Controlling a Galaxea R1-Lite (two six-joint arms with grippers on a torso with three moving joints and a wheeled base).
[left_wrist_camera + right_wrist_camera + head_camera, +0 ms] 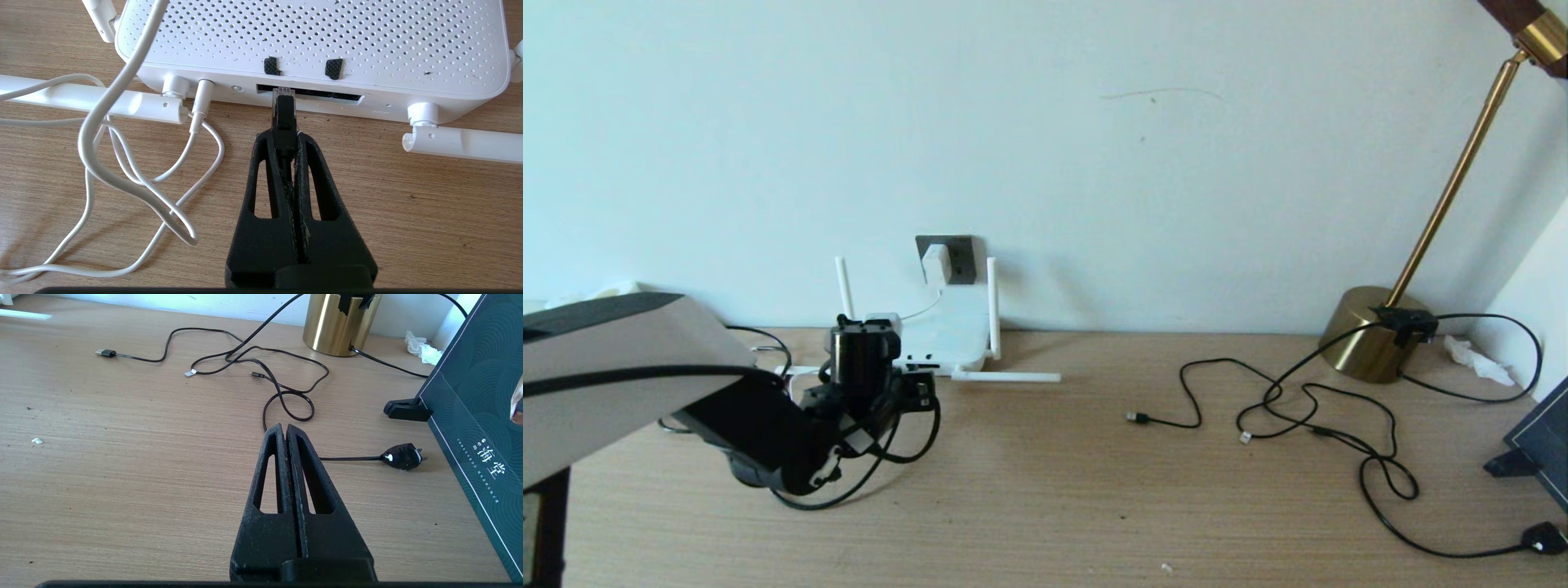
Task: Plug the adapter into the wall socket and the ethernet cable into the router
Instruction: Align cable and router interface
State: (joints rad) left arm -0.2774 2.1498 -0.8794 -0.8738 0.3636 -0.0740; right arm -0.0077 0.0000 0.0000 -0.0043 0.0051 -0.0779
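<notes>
The white router (947,333) lies flat against the wall, under the dark grey wall socket (958,255). The white adapter (936,263) sits in that socket. My left gripper (284,136) is shut on the ethernet cable (284,118), just behind its black boxy connector. The connector's clear tip is at the mouth of the dark port slot in the router's (314,36) front edge. In the head view the left gripper (872,359) is right in front of the router, and the cable loops black beneath it. My right gripper (284,430) is shut and empty above bare table.
A thin white cord (122,171) coils beside the router, plugged into its front. Two antennas lie flat on the table. Thin black cords (1298,408) sprawl to the right, near a brass lamp base (1372,331) and a dark box (1543,441).
</notes>
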